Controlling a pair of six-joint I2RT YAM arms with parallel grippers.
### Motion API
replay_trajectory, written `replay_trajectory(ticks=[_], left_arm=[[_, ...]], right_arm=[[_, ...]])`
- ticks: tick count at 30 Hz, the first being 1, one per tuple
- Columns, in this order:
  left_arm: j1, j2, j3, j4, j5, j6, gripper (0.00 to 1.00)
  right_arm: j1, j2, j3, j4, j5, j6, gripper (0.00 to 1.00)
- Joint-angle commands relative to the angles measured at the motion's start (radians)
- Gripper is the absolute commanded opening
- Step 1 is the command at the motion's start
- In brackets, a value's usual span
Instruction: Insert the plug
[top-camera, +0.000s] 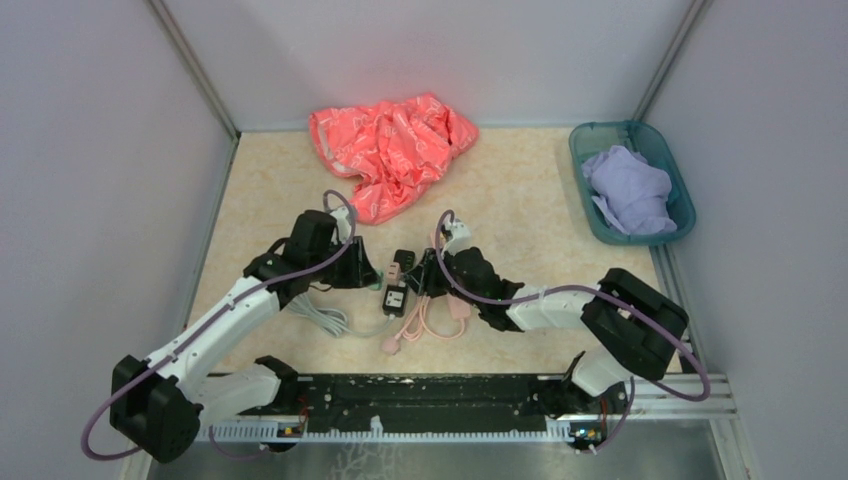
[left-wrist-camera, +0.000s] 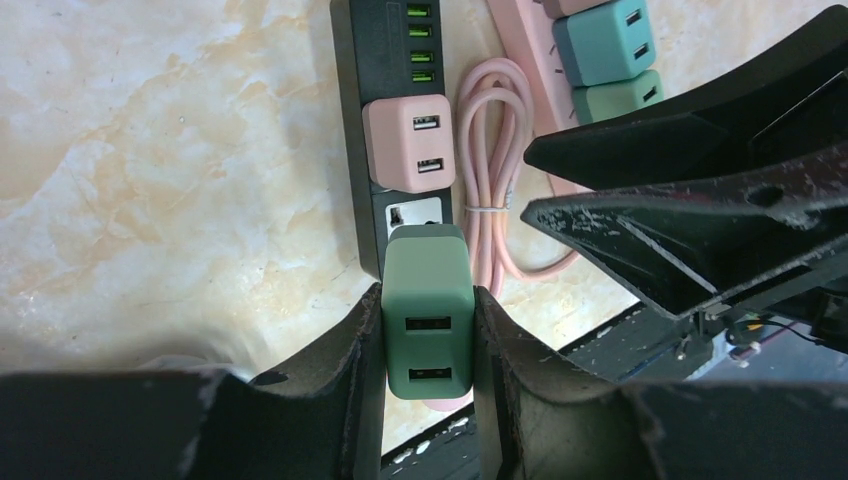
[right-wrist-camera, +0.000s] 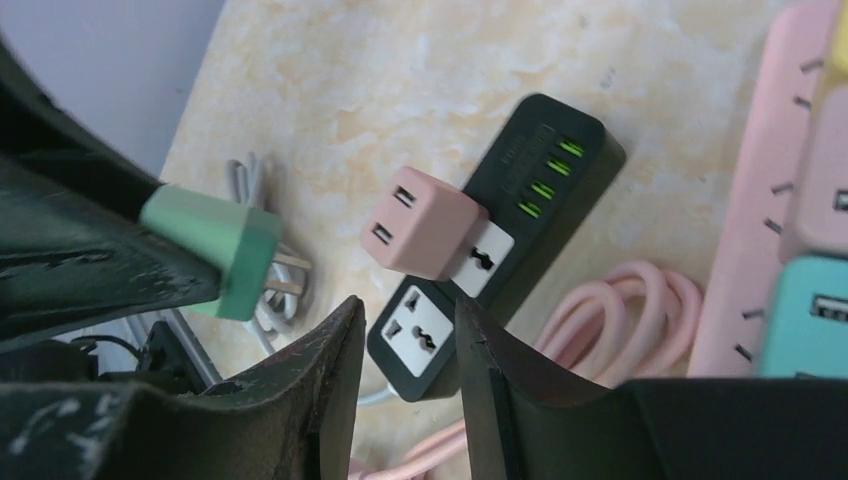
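My left gripper (left-wrist-camera: 428, 296) is shut on a green USB charger plug (left-wrist-camera: 428, 300), its prongs pointing at the black power strip (left-wrist-camera: 385, 110). The plug (right-wrist-camera: 215, 245) hangs just above and beside the strip's near end, apart from the free white socket (right-wrist-camera: 420, 330). A pink charger (right-wrist-camera: 415, 220) sits in the socket beside it. My right gripper (right-wrist-camera: 407, 305) stands open above and to the right of the strip, not yet astride it. From above, both grippers meet at the strip (top-camera: 398, 285).
A pink power strip (right-wrist-camera: 760, 230) with teal chargers (left-wrist-camera: 605, 40) and a coiled pink cable (top-camera: 415, 325) lies right of the black strip. A white cable (top-camera: 325, 318) lies to the left. A pink cloth (top-camera: 390, 150) is at the back, a teal basket (top-camera: 685, 215) at back right.
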Motion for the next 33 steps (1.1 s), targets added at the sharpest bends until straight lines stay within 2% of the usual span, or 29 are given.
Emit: replay_trajectory(ticks=[1, 11, 18, 31, 33], left_arm=[[-0.059, 0.024, 0.068, -0.038, -0.097, -0.002, 0.0], [-0.147, 0.1, 0.095, -0.055, -0.191, -0.041, 0.0], [-0.174, 0.127, 0.086, -0.048, -0.228, -0.059, 0.0], [-0.222, 0.163, 0.077, -0.052, -0.276, -0.068, 0.0], [-0.229, 0.171, 0.076, -0.051, -0.286, -0.068, 0.0]], right_arm=[[0.011, 0.028, 0.058, -0.089, 0.08, 0.131, 0.38], [0.013, 0.097, 0.151, -0.203, 0.084, 0.229, 0.3], [0.045, 0.14, 0.219, -0.328, 0.146, 0.275, 0.27], [0.095, 0.158, 0.246, -0.398, 0.226, 0.354, 0.22], [0.096, 0.2, 0.248, -0.392, 0.224, 0.356, 0.21]])
